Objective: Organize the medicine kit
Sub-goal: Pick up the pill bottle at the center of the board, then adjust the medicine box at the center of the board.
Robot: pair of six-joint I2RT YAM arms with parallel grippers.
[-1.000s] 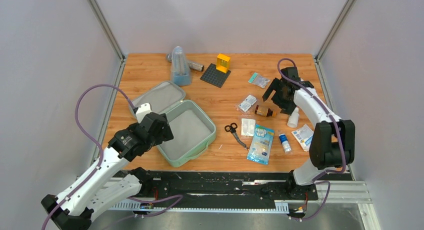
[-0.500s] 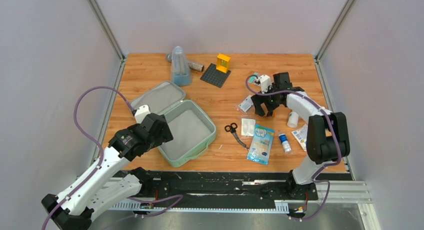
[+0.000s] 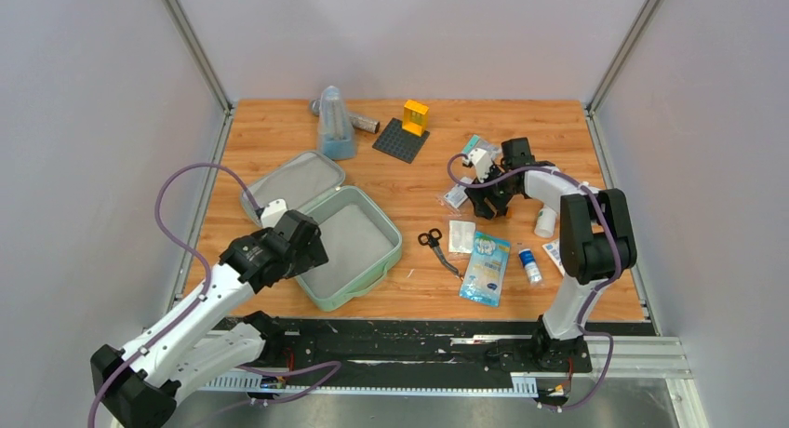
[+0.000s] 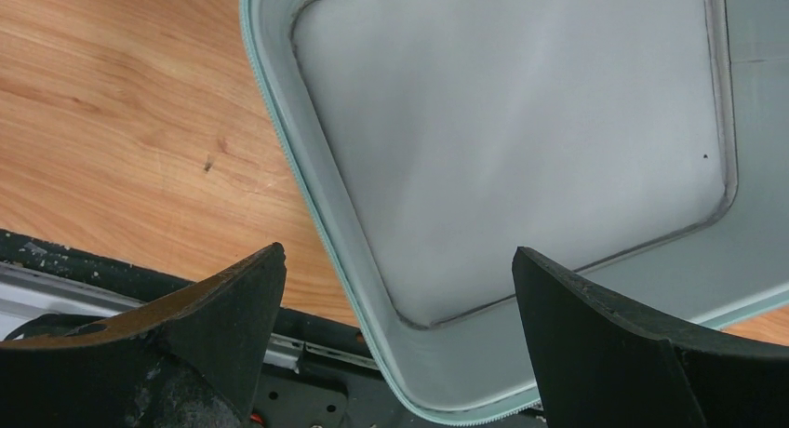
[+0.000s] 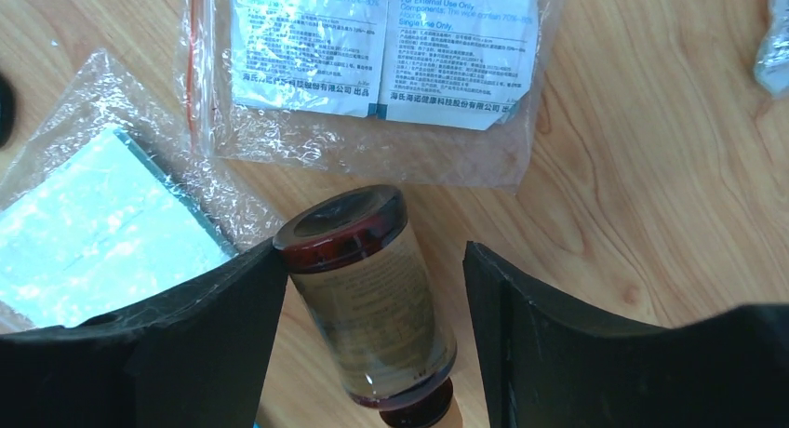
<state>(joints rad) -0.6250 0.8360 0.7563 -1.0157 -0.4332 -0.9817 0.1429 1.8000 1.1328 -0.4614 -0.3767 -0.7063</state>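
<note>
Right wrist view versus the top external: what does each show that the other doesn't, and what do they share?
Only the right wrist: the brown bottle lying between the fingers of the right gripper, jaws not yet closed on it, and readable print on the sachet bag.
Only the top external: the open medicine kit, the left gripper open over its near edge, and the scissors.
Both: the right gripper, the sachet bag and the wooden table.
</note>
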